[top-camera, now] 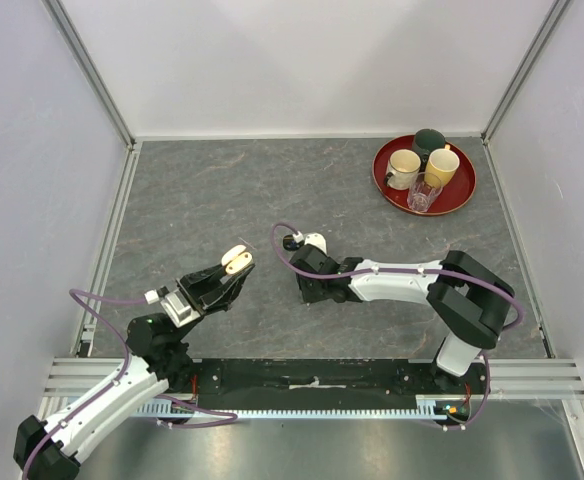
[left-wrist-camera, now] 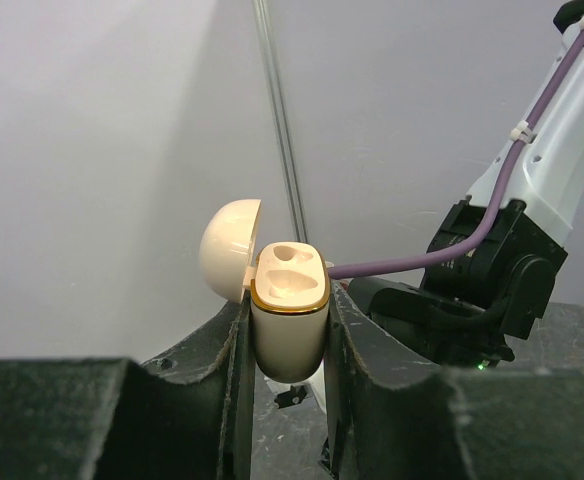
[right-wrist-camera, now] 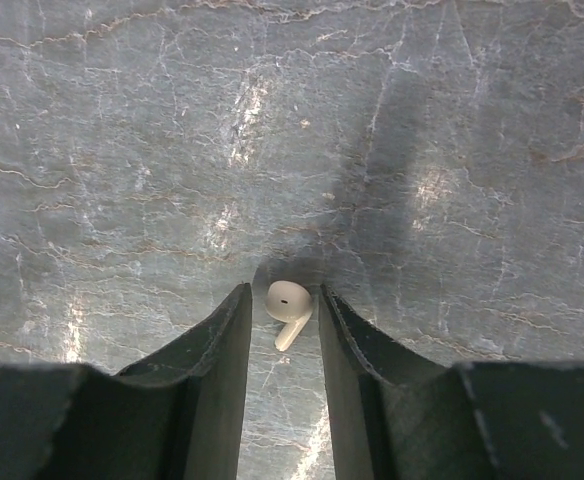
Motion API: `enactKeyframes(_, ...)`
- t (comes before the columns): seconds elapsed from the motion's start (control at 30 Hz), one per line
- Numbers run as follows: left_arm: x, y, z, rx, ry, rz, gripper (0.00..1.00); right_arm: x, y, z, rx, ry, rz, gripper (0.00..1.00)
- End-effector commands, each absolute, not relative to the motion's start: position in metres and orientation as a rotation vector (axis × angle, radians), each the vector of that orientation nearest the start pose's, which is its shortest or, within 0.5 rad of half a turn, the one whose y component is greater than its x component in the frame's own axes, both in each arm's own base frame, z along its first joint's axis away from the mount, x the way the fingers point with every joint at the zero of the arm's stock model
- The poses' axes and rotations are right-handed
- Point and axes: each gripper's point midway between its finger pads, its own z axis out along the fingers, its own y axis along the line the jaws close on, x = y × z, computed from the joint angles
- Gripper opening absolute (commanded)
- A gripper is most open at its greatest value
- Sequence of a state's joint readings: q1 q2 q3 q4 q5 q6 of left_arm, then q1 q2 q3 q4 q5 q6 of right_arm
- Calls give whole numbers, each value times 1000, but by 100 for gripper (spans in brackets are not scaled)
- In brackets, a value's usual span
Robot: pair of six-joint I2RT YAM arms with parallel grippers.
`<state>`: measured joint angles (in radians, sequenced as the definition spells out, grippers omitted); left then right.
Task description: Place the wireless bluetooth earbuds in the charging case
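My left gripper (top-camera: 235, 267) is shut on the cream charging case (top-camera: 236, 260) and holds it above the table. In the left wrist view the case (left-wrist-camera: 290, 330) stands upright between the fingers, gold-rimmed, with its lid (left-wrist-camera: 228, 248) swung open to the left and both sockets empty. My right gripper (right-wrist-camera: 283, 294) points down at the table, and a cream-white earbud (right-wrist-camera: 288, 304) lies between its fingertips. The earbud is close to the right finger (right-wrist-camera: 344, 340), with a wider gap to the left one. In the top view the right gripper (top-camera: 310, 292) covers that earbud.
A red tray (top-camera: 382, 181) at the back right carries a cream cup (top-camera: 404, 168), a yellow cup (top-camera: 442, 165), a dark cup (top-camera: 429, 140) and a glass (top-camera: 423, 194). White walls enclose the grey table. The small dark object (left-wrist-camera: 290, 397) seen below the case is part of my right arm.
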<state>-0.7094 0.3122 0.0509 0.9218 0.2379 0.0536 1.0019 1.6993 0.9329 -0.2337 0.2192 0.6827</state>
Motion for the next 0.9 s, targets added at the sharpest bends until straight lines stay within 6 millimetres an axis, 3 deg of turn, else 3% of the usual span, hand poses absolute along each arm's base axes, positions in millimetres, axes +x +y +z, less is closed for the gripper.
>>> enactKeyframes(0.0, 157, -187, 296, 561, 775, -706, 2, 223, 322, 26, -341, 2527, 358, 39)
enactKeyframes(0.3, 157, -186, 295, 557, 778, -708, 2, 225, 315, 23, -342, 2530, 294, 35)
enactKeyframes(0.87, 158, -186, 294, 552, 785, -706, 2, 220, 318, 25, -391, 2529, 286, 38)
